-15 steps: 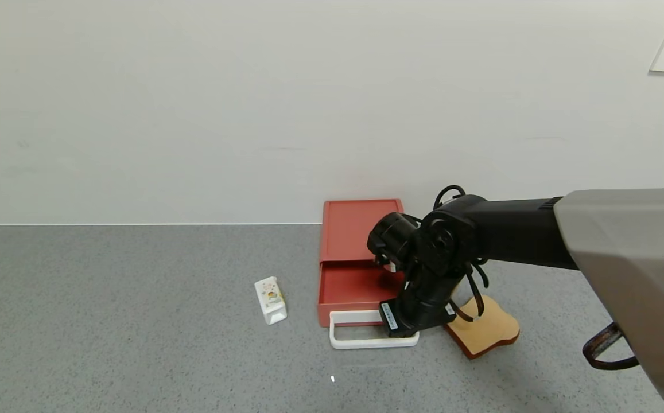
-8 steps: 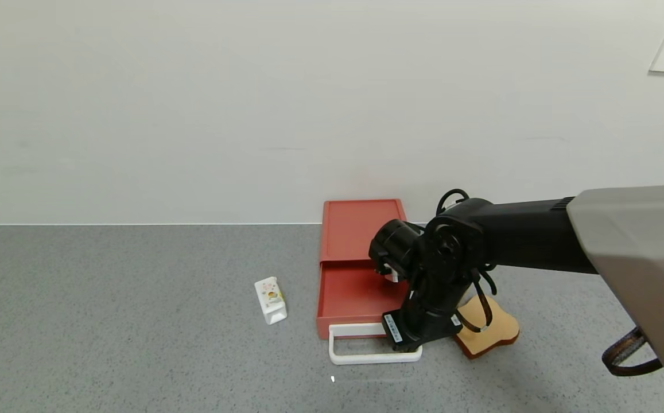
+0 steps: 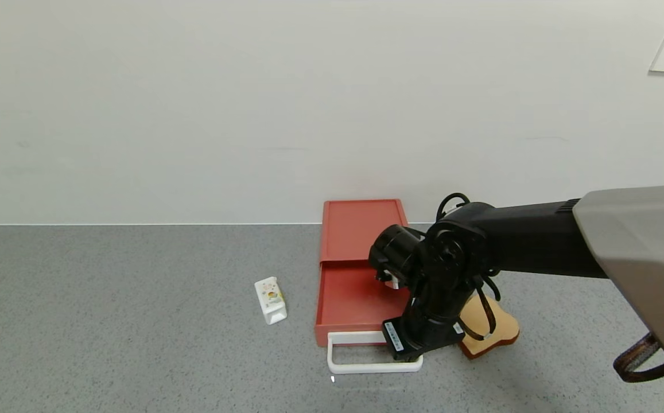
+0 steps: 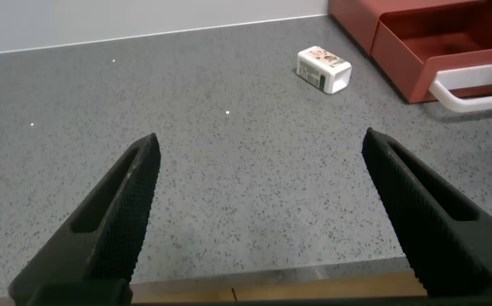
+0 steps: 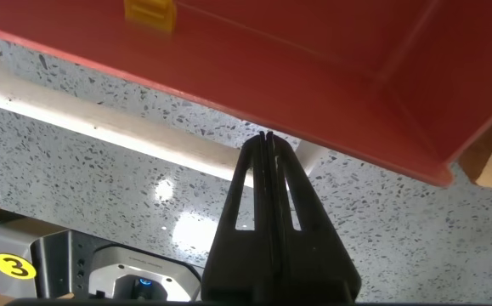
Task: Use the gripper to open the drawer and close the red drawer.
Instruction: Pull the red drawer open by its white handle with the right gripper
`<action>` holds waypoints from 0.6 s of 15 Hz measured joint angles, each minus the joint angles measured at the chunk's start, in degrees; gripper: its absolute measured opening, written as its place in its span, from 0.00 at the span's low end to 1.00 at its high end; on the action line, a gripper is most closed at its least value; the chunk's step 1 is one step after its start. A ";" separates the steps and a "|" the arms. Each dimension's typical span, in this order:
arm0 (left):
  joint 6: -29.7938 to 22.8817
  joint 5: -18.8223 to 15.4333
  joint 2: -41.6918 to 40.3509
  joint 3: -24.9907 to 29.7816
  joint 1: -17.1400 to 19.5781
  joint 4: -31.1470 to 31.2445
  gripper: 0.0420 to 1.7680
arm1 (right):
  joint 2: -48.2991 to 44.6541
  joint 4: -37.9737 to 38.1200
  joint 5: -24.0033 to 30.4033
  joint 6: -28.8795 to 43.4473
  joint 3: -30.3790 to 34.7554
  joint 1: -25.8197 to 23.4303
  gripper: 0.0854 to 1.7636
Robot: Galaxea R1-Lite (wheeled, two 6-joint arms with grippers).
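We have the right gripper (image 3: 406, 354), a black arm tip with pointed black fingers and a white barcode label, reaching down at the front of the flat brick-red plastic drawer (image 3: 354, 269), which sits on the grey speckled countertop (image 3: 136, 321) against the white wall, its tray slid partway out toward us. In the right wrist view the gripper's fingers (image 5: 267, 195) are pressed flat together with no gap, their tips inside the white plastic loop handle (image 3: 366, 364) near its right end, so we judge we are hooking the handle, not pinching it. To do the pull well, we should draw straight back along the tray's sliding line, keeping the tips low inside the loop so they do not ride up and slip over the bar. Hooking near one end may skew the tray or drag the whole box, so a slow, even pull seems wise. The tan toast-shaped slice (image 3: 489, 332) lies just beside the gripper on the right, and the small white printed carton (image 3: 270, 300) sits to the drawer's left, apart from it; we should avoid sweeping either. Our left gripper (image 4: 262, 221) hangs spread wide over bare countertop, well apart from the work.
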 joint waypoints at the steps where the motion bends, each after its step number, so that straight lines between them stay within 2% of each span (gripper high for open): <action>1: 0.00 0.00 0.00 0.00 0.00 0.00 0.97 | -0.11 -0.04 0.00 0.00 0.30 0.11 0.02; 9: -0.02 0.09 0.00 0.00 0.00 0.00 0.97 | -1.62 -0.17 0.04 0.02 3.36 1.00 0.02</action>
